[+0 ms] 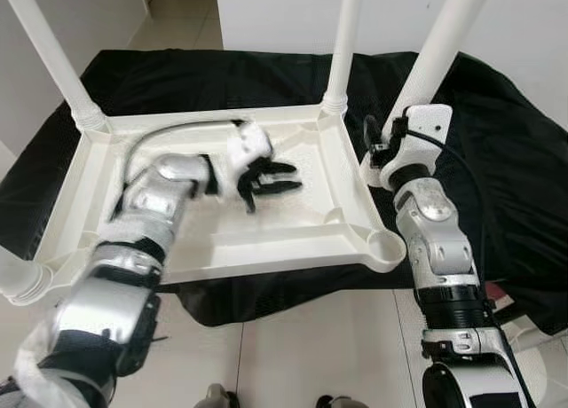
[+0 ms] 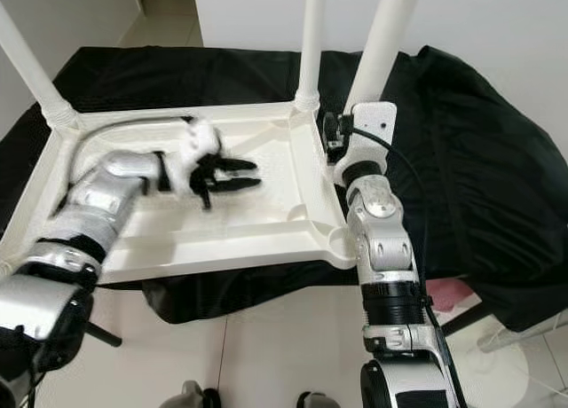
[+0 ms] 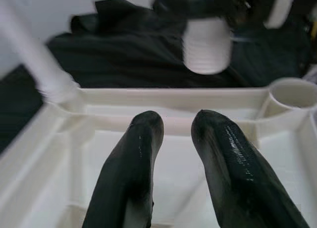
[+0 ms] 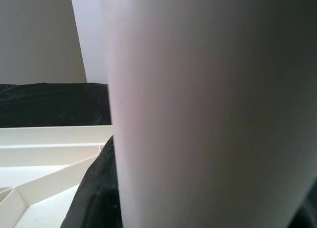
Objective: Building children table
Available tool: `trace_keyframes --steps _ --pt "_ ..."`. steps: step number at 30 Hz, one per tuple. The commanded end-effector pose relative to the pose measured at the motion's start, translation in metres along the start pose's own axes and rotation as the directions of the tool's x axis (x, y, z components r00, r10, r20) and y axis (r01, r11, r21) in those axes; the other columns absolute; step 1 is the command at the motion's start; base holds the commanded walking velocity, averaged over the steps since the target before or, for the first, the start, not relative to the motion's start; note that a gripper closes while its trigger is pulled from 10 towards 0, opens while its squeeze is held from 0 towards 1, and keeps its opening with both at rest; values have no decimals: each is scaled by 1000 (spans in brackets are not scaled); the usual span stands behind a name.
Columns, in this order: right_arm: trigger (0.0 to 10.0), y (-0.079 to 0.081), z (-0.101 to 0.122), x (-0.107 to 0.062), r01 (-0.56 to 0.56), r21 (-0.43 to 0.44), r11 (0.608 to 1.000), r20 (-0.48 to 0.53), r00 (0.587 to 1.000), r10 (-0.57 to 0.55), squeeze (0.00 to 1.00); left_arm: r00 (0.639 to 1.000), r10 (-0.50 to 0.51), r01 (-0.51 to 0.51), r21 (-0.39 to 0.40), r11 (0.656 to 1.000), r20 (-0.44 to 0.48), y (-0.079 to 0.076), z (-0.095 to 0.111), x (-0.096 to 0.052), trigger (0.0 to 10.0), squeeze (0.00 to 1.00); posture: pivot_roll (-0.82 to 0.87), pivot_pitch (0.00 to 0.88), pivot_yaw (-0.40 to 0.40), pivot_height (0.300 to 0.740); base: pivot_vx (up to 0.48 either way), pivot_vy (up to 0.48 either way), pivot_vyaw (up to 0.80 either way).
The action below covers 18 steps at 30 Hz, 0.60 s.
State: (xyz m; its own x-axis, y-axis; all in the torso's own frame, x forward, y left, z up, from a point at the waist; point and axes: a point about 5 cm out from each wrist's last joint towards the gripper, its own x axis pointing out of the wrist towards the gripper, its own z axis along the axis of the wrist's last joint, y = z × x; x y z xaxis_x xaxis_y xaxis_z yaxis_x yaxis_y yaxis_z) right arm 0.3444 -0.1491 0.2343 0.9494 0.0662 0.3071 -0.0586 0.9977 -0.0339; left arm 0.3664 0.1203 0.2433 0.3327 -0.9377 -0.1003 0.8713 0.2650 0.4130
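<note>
Two grippers (image 1: 275,179) (image 1: 383,146) — over tabletop (image 1: 293,231), on leg (image 1: 435,58)

1. The upturned tabletop (image 1: 293,239) has open room across its middle; the left gripper (image 1: 266,179) hovers there, fingers slightly apart.
2. Two fitted legs (image 1: 342,44) stand at the far corners.
3. The right gripper (image 1: 377,146) holds a loose leg (image 1: 435,53), seemingly just off the near right socket (image 1: 386,244), which stands open.

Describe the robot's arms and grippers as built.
Both arms are jointed silver metal with black bands. The left arm carries a black cable looping to a white wrist block; the left gripper has two long, rounded, glossy black fingers. The right arm ends in a white wrist housing with black cable.
</note>
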Motion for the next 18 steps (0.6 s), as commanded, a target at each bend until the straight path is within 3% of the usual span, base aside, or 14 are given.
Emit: trace_keyframes --steps 1,2,5,6,11,16,18 --pt "10000 -1 -1 -1 2 4 1000 5 1000 -2 0 918 397 -397 -50 917 -3 15 -7 -10 10000 0 -22 101 51 740 0 0 0" --pt "10000 -1 -1 -2 9 6 1000 6 1000 -9 0 900 436 -433 -64 899 29 13 -5 -25 10000 0 -26 99 54 740 0 0 0" --pt "10000 -2 -2 -3 12 8 1000 5 1000 -12 0 888 458 -455 -72 888 34 10 -5 -36 10000 0 -25 97 55 740 0 0 0" --pt "10000 -1 -2 -3 9 10 1000 4 1000 -9 0 867 497 -492 -90 866 35 7 -5 -50 10000 0 -27 92 59 740 0 0 0" --pt "10000 1 -3 -4 5 13 1000 3 1000 -5 0 853 522 -519 -88 850 14 0 -8 -62 10000 0 -26 85 63 740 0 0 0" --pt "10000 3 -4 -4 3 17 1000 4 1000 -3 0 865 501 -502 -108 858 -31 -16 -16 -72 10000 0 -26 79 68 740 0 0 0" --pt "10000 4 -5 -4 2 19 1000 4 1000 -2 0 906 421 -423 -145 894 -44 -35 -19 -77 10000 0 -26 62 73 740 0 0 0"
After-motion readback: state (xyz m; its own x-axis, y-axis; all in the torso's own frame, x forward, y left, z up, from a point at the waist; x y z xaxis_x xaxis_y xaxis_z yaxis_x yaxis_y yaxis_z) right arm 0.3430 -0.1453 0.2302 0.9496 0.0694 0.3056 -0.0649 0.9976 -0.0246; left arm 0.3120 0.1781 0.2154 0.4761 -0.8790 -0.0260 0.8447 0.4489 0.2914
